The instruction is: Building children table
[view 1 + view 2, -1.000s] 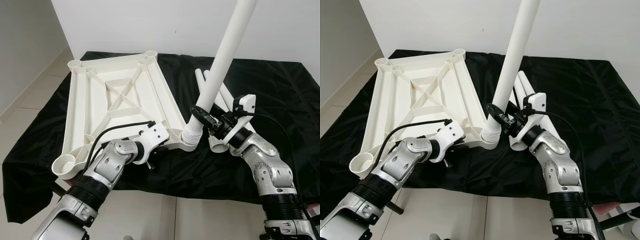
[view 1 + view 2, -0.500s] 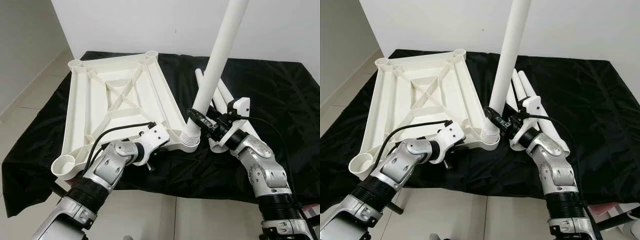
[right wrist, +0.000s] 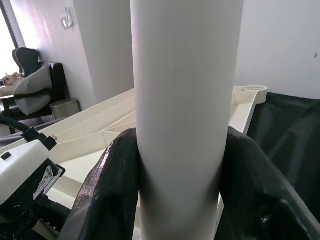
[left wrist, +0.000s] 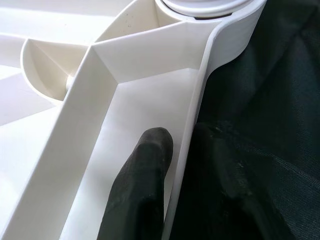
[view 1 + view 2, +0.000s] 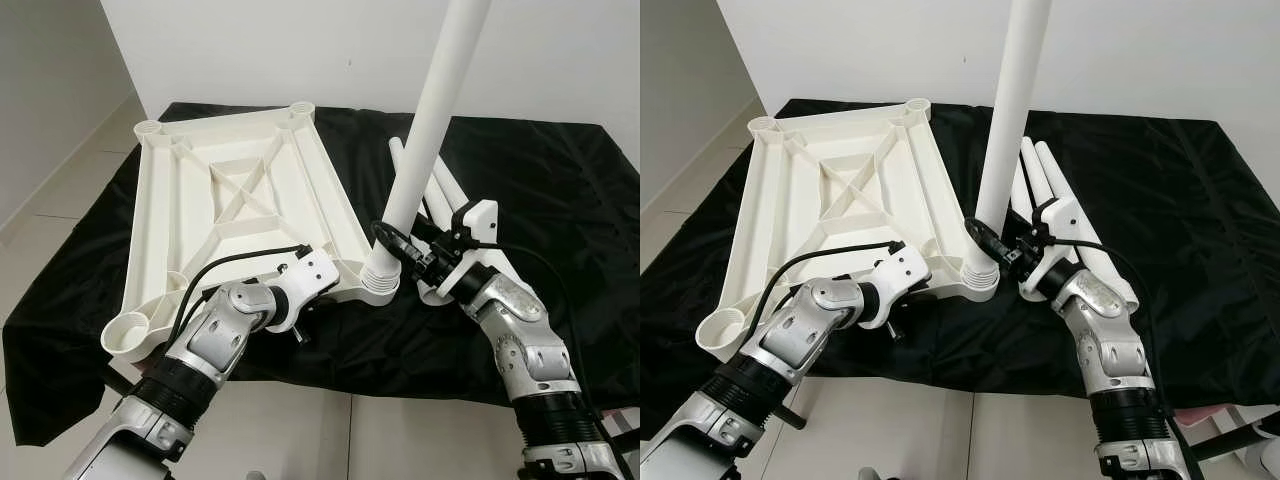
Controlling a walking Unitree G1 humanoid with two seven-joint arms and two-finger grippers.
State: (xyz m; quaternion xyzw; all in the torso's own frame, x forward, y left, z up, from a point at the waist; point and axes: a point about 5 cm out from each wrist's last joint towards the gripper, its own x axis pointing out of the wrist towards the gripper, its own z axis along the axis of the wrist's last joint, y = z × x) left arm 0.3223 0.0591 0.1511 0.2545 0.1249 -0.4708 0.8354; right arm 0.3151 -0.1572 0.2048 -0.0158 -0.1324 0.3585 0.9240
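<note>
The white table top (image 5: 235,205) lies upside down on a black cloth (image 5: 560,190), with its ribs facing up and a round socket at each corner. In the near right corner socket (image 5: 378,285) stands 1 white table leg (image 5: 425,135), almost upright and leaning a little to the right, its ribbed lower end sitting in the socket.

The right gripper (image 5: 400,240) is closed on this leg just above the socket; in the right wrist view its 2 black fingers (image 3: 112,190) press on both sides of the white tube.

The left gripper (image 4: 175,165) pinches the near rim of the table top, just beside the same corner. In the left wrist view 1 finger (image 4: 145,170) lies inside the white frame and the other is outside against the cloth, with the thin wall between them.

More spare legs (image 5: 1060,205) lie together on the cloth to the right of the standing leg, behind the right arm.

The cloth lies over a table on a pale tiled floor (image 5: 60,190), near a white wall (image 5: 300,50).
</note>
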